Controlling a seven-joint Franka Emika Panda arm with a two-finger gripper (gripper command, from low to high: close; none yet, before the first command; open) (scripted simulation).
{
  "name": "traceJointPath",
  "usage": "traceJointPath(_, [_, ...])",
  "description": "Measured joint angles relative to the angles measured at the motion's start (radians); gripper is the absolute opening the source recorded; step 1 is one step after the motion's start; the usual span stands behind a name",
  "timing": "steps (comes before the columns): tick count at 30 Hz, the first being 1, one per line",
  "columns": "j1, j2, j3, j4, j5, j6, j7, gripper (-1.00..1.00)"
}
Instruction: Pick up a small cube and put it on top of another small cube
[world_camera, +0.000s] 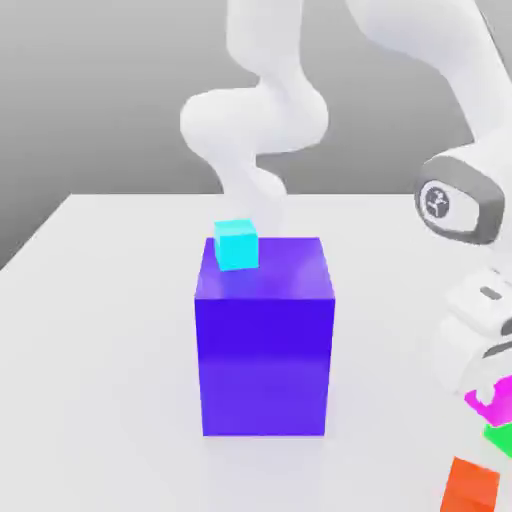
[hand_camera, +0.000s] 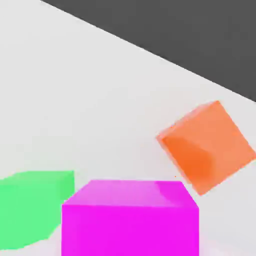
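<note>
And here we are at the exterior view's right edge, where our claw (world_camera: 487, 398) sits low with its fingers clamped shut on the small magenta cube (hand_camera: 130, 217), pinched across its sides so it hangs square in the grip. Just below and beside it we see the green cube (world_camera: 499, 437), the landing spot, resting on the white worktop (world_camera: 100, 300). From the hand view we judge the magenta cube is lifted but not yet centred over the green cube, which sits off to one side. The orange cube (hand_camera: 206, 147) lies near the pair, turned at an angle, so we need to keep clear of it. Well apart, the big blue block (world_camera: 265, 340) carries a cyan cube (world_camera: 237, 245) on its top and plays no part here.
</note>
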Motion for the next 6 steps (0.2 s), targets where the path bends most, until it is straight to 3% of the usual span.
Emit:
traceJointPath(2, [0.033,0.065,-0.022,0.005,-0.042,0.058,0.030,-1.00])
traceJointPath(3, [0.043,0.087,-0.031,0.007,-0.055,0.077,0.040,1.00])
traceJointPath(6, [0.042,0.087,-0.031,0.007,-0.055,0.077,0.040,1.00])
